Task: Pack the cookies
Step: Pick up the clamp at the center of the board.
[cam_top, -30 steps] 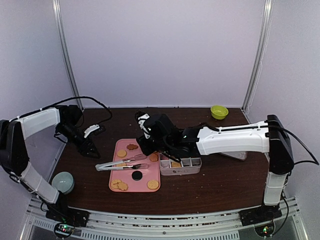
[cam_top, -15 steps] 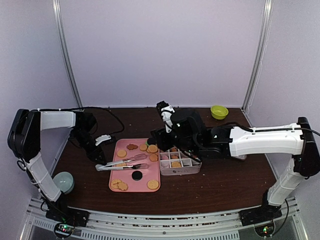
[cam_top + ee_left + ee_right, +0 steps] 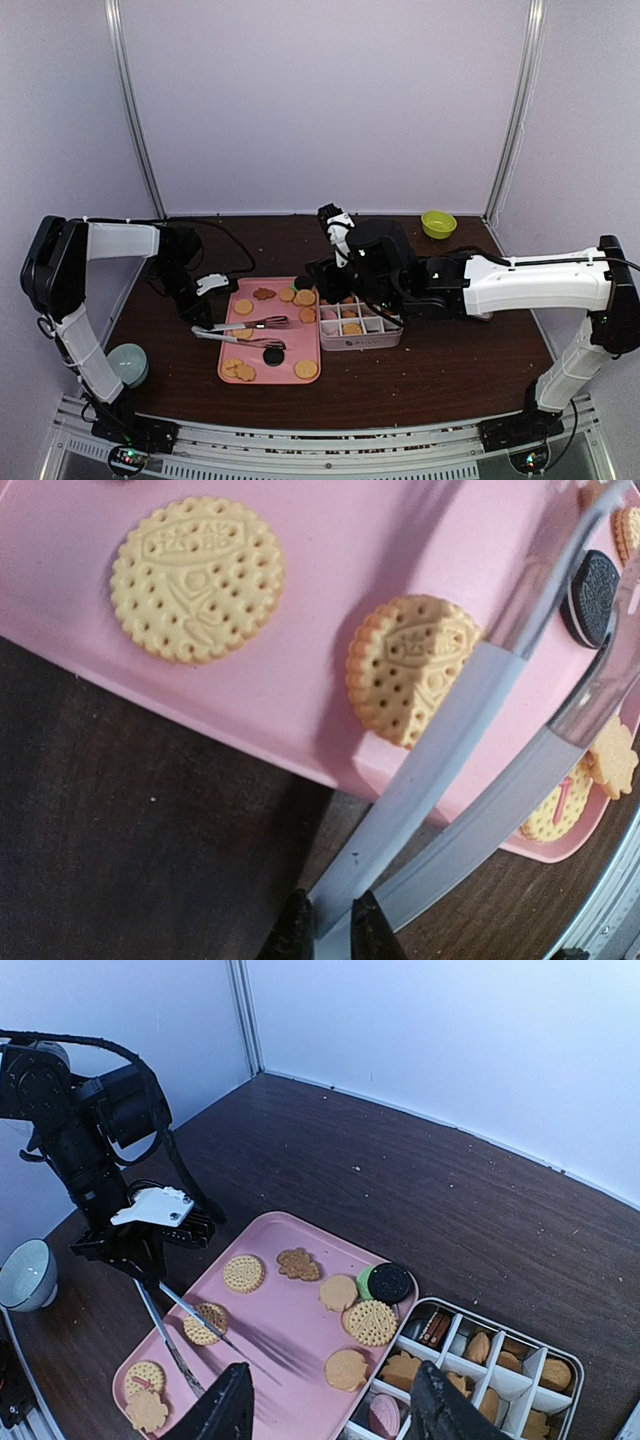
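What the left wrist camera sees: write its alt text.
The left gripper, jaws at the bottom edge, pinches the handle end of metal tongs that slant up to the right over a pink tray. On the tray lie round golden cookies and a dark sandwich cookie.

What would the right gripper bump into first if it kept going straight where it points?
Most likely the golden cookie on the pink tray, just beside the compartment box. The open right gripper points down at it, but depth is hard to judge.

cookies [image 3: 243, 1273] lie scattered on a pink tray [image 3: 290, 1312] crossed by tongs [image 3: 198, 1316]; a divided box [image 3: 505, 1360] just beside it holds more.
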`<state>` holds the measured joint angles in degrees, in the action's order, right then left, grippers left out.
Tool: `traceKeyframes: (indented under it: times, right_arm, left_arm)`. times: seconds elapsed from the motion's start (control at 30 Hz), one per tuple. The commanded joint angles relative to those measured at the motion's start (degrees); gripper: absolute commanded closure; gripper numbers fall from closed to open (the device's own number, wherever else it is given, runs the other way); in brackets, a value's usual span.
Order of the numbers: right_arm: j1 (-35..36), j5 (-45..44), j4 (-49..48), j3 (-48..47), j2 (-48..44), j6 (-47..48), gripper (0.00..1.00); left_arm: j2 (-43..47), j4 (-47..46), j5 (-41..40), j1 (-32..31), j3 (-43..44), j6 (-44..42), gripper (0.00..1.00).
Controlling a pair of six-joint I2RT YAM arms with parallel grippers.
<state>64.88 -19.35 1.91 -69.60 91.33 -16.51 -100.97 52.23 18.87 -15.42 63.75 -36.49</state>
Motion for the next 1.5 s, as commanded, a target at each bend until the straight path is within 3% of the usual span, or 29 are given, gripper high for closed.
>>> traceKeyframes:
  times: [0.0,0.43,0.67,1.0,1.1,1.23,1.47]
  right_arm:
    - [0.12,-0.58,0.7,-0.16,-1.75,-0.04,0.46]
    - [0.02,-1.44,1.95,0.05,-2.31,0.77,0.47]
    - [-0.02,-1.55,1.45,1.19,-3.56,1.13,0.46]
    - [-0.46,-1.09,1.57,1.59,-5.32,2.03,0.43]
    - [-2.17,4.18,2.43,1.17,-6.5,2.23,0.38]
    - [-6.01,17.84,5.22,-1.6,-6.15,2.49,0.35]
    - [-5.47,31.11,18.19,-14.53,1.24,8.16,0.33]
  left_arm:
    - [-0.66,-1.16,-1.65,-1.06,-0.35,-0.36,0.88]
    - [2.03,-0.99,-0.37,-2.86,-0.62,-0.25,0.99]
    - [5.31,0.82,-0.35,-3.24,0.58,-1.74,1.0]
    - [13.84,5.66,-10.15,-5.82,4.35,-8.63,1.0]
    - [19.71,6.83,-14.98,-7.35,5.39,-13.46,1.0]
    - [29.93,4.12,-20.98,-12.26,2.91,-24.92,1.0]
    - [43.0,-2.8,-26.31,-23.18,-3.75,-42.33,1.0]
